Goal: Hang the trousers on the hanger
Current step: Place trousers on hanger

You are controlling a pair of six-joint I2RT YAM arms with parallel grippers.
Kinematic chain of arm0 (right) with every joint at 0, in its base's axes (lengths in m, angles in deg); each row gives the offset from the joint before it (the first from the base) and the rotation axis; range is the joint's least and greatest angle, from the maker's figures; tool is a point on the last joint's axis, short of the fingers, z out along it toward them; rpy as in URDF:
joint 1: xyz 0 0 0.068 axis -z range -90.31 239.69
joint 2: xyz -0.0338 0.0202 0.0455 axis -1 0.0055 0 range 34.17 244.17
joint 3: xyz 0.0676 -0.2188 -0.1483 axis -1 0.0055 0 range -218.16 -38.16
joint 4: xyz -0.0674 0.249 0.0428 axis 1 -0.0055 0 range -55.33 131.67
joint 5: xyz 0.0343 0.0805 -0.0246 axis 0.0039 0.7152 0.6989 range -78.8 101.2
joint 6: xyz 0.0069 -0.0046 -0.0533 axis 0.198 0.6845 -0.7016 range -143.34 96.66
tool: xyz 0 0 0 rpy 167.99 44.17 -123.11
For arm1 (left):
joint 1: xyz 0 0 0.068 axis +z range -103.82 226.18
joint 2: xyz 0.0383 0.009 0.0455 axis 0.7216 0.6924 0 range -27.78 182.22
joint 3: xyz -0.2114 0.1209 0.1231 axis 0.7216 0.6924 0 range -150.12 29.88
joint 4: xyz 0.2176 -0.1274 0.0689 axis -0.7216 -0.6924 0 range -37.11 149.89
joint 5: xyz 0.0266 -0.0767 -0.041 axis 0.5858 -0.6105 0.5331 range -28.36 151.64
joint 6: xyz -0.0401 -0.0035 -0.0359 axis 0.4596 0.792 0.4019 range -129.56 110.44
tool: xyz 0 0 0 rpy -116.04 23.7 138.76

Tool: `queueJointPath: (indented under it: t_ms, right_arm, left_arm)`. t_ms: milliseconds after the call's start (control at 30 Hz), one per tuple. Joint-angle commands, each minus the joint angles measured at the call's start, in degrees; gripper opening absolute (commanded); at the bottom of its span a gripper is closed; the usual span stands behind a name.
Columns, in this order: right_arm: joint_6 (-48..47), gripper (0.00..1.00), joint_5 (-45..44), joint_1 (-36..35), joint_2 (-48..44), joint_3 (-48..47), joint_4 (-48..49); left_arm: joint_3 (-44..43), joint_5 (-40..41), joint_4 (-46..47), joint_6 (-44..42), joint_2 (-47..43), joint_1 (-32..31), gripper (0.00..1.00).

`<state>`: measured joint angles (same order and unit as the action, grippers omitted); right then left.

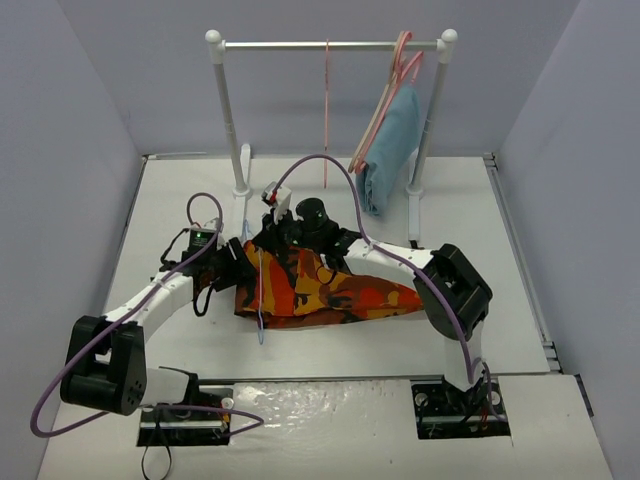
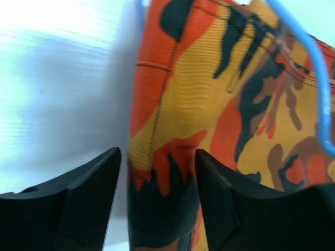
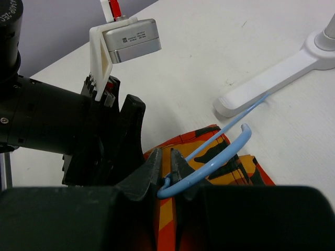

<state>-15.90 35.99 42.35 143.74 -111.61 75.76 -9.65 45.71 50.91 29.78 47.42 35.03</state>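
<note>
The camouflage trousers (image 1: 320, 292) lie folded on the table between my two arms. The light-blue wire hanger (image 1: 260, 305) lies across their left part. My right gripper (image 3: 166, 157) is shut on the hanger (image 3: 220, 157) at the base of its hook, just above the trousers (image 3: 235, 168). My left gripper (image 2: 158, 157) is open, its jaws either side of the trousers' left edge (image 2: 209, 94). The fabric fills most of the gap. The hanger wire (image 2: 319, 78) crosses the cloth at the right. In the top view the left gripper (image 1: 235, 262) and the right gripper (image 1: 285, 240) are close together.
A white clothes rack (image 1: 330, 45) stands at the back with pink hangers (image 1: 398, 70), a plain light-blue garment (image 1: 395, 150) and a thin red hanger (image 1: 327, 110). One rack foot (image 3: 272, 89) lies just beyond the hanger. Grey walls enclose the table.
</note>
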Motion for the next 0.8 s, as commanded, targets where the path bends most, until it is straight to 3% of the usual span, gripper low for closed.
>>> queueJointPath:
  t_ms: [0, 100, 167, 200, 533, 767]
  right_arm:
    - [-0.1, 0.00, -0.9, -0.5, -5.1, 0.3, 4.1]
    - [0.0, 0.00, -1.4, -0.6, -5.3, 0.7, 4.3]
    - [0.2, 0.00, -2.0, -0.6, -5.6, 1.1, 4.5]
    - [0.3, 0.00, -2.3, -0.6, -5.8, 1.3, 4.6]
    - [2.7, 0.00, -9.4, -0.6, -13.2, 7.1, 2.3]
    - [2.1, 0.00, -6.8, 0.3, -15.1, 11.2, 1.5]
  left_arm:
    - [-2.6, -4.1, 5.3, 0.4, -0.6, 0.3, 0.45]
    - [-2.8, -4.5, 5.5, 0.1, -1.1, 0.3, 0.29]
    - [-3.0, -4.6, 5.2, -0.4, -2.2, 0.3, 0.04]
    - [-3.1, -4.6, 4.9, -0.7, -2.8, 0.3, 0.00]
    - [-11.4, -1.2, -7.1, -3.7, -15.0, 0.3, 0.00]
    - [-21.0, -2.0, -13.9, -4.3, -15.5, 0.3, 0.00]
